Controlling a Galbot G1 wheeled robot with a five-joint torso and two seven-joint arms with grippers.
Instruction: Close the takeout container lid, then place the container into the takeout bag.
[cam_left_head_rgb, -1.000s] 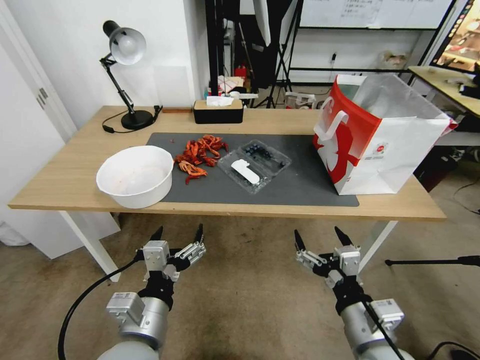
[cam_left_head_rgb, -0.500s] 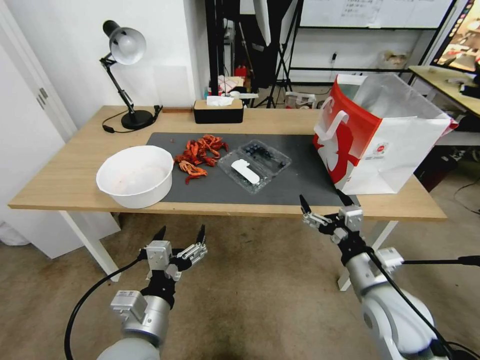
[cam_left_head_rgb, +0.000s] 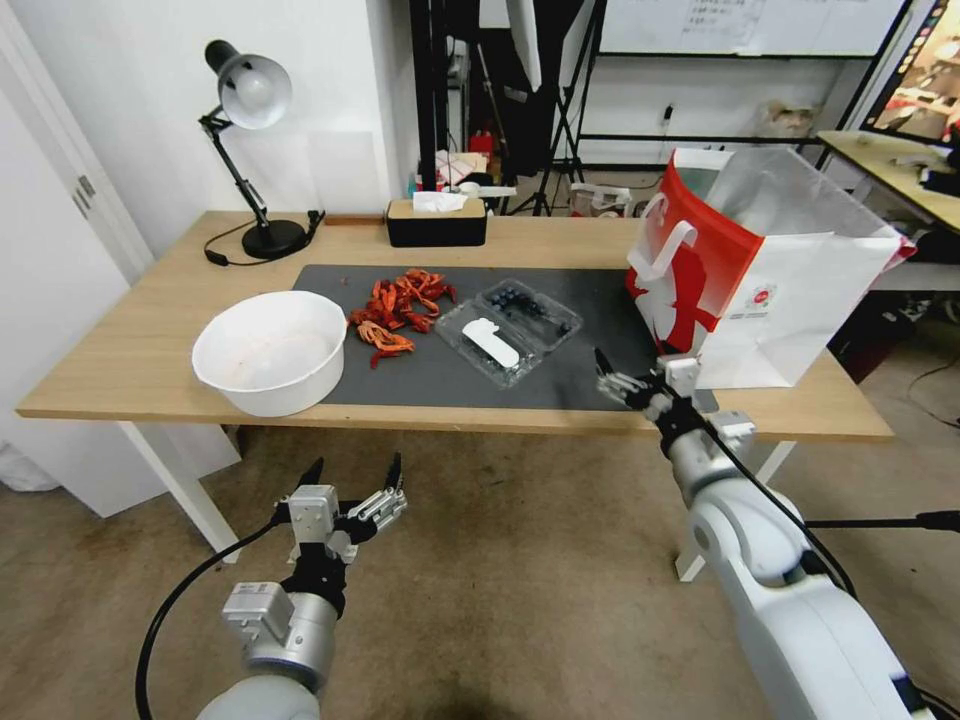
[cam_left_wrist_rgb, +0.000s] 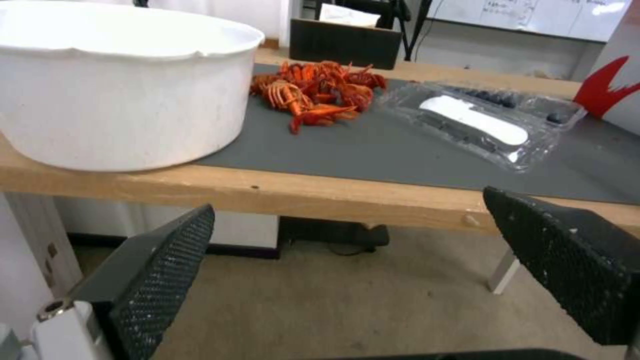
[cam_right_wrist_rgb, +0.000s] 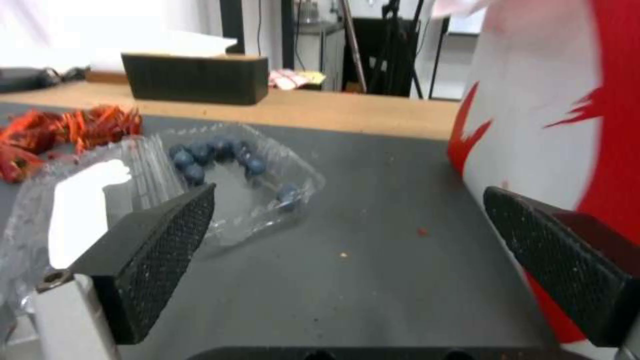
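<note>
The takeout container (cam_left_head_rgb: 528, 310) lies open on the grey mat (cam_left_head_rgb: 590, 350), with dark blueberries in its base (cam_right_wrist_rgb: 230, 162). Its clear lid (cam_left_head_rgb: 488, 345) with the white label lies flat beside the base, toward the table's front. The red-and-white takeout bag (cam_left_head_rgb: 760, 270) stands upright and open at the mat's right end. My right gripper (cam_left_head_rgb: 632, 372) is open just above the mat's front edge, between the container and the bag, holding nothing. In the right wrist view the right gripper (cam_right_wrist_rgb: 348, 195) faces the container, with the bag (cam_right_wrist_rgb: 553, 125) close beside it. My left gripper (cam_left_head_rgb: 352, 472) is open in front of the table's front edge.
A large white bowl (cam_left_head_rgb: 270, 350) sits at the mat's left end. A pile of red crayfish (cam_left_head_rgb: 400, 305) lies between the bowl and the container. A black tissue box (cam_left_head_rgb: 436, 222) and a desk lamp (cam_left_head_rgb: 250, 150) stand at the back of the wooden table (cam_left_head_rgb: 120, 370).
My right arm has reached forward to the mat's front edge beside the bag. The left arm has barely moved. The container and bag lie as before.
</note>
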